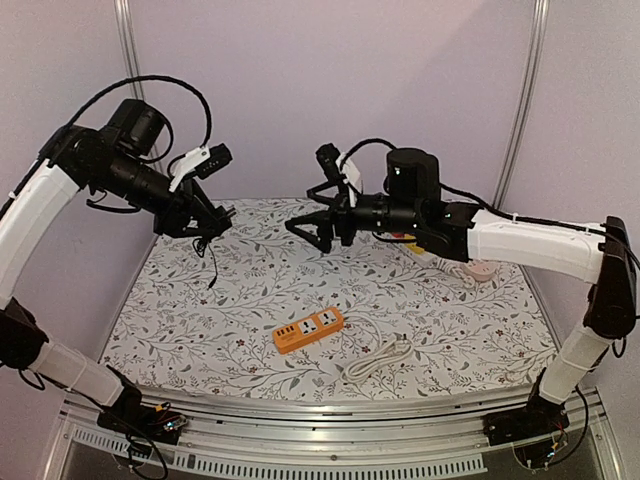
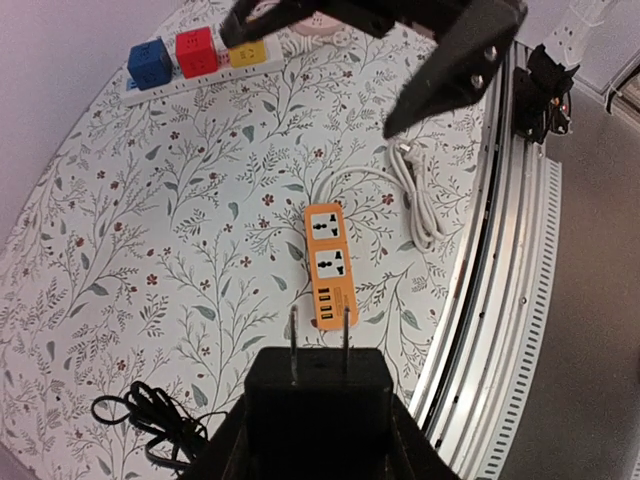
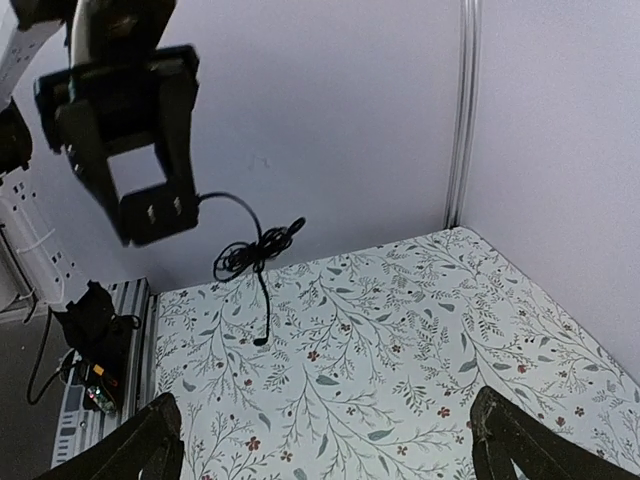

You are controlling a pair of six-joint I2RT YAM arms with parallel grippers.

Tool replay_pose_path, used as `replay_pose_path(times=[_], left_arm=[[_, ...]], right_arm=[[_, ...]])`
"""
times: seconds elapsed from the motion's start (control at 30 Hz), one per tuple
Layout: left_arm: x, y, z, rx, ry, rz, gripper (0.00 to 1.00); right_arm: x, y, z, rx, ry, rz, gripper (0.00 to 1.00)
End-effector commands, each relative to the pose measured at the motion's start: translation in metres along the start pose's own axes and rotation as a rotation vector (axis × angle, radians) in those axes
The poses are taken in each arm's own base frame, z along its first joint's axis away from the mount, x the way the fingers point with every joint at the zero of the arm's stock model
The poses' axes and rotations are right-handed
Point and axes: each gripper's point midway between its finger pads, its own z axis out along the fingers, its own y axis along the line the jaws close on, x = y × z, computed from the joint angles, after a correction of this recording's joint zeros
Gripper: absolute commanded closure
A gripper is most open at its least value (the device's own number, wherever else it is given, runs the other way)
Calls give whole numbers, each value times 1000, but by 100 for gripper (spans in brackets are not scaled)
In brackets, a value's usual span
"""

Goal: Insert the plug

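Observation:
My left gripper (image 1: 218, 218) is shut on a black plug adapter (image 2: 318, 400), held high over the table's far left, its two metal prongs pointing out. The plug's black cord (image 1: 208, 262) hangs down from it. The plug also shows in the right wrist view (image 3: 158, 211), with its cord (image 3: 255, 255) bundled below. The orange power strip (image 1: 309, 329) lies flat near the table's front middle; it also shows in the left wrist view (image 2: 330, 263). My right gripper (image 1: 312, 232) is open and empty, held high over the table's middle, facing the left gripper.
A white cable (image 1: 378, 360) runs from the orange strip to the right. A white power strip with blue, red and yellow cube adapters (image 2: 195, 58) lies at the far right of the table. A round pink thing (image 1: 478, 270) sits under the right arm.

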Motion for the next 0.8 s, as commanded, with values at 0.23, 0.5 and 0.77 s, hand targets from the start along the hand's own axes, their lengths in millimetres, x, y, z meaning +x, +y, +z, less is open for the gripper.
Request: replay_pose_path(times=[0.23, 0.5, 0.77], left_arm=[[-8, -35, 16, 243, 51, -70, 100], [-1, -45, 20, 269, 78, -53, 100], [-1, -51, 25, 309, 76, -61, 100]], right_arm=[[8, 111, -20, 12, -227, -1265, 1], [-1, 104, 14, 26, -172, -1446, 1], [21, 99, 41, -32, -43, -1605, 7]])
